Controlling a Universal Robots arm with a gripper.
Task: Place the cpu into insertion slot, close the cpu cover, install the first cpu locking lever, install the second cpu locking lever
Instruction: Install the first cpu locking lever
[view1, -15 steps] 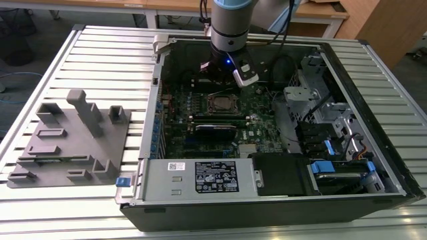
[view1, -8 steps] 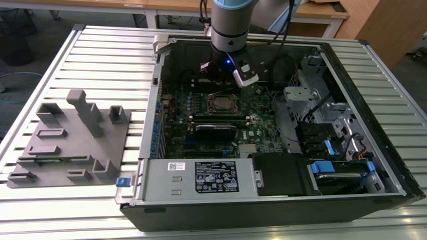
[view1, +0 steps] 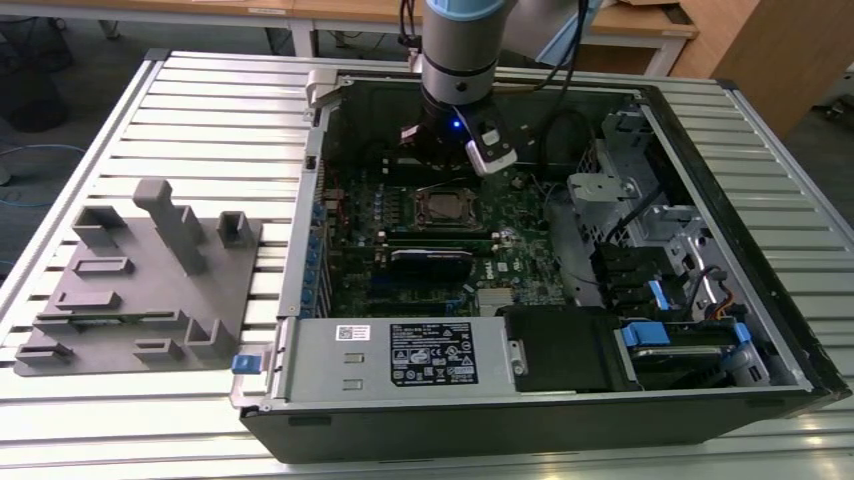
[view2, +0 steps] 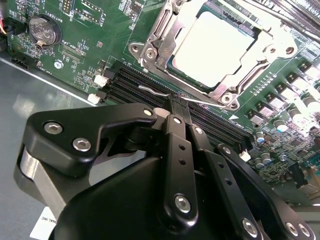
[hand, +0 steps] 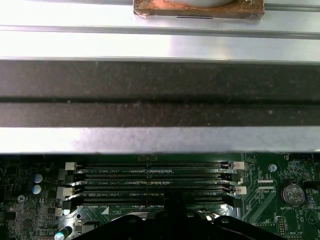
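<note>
Your arm (view1: 461, 40) stands nearly upright at 12 o'clock in the open computer case (view1: 534, 415) on the desk (view1: 200, 110), wrist pointing down. The gripper (view2: 179, 104) has its fingers (view2: 175, 140) pressed together, tips at a thin wire lever (view2: 150, 90) beside the cpu cover (view2: 156, 40). The cpu (view2: 212, 45) sits in the insertion slot (view2: 175, 64) under that closed cover, at 6 o'clock from the gripper in the exterior view.

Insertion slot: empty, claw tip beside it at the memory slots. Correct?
No, not empty: the second wrist view shows the cpu seated in it. The rest holds: the claw is beside it at the memory slots.
</note>
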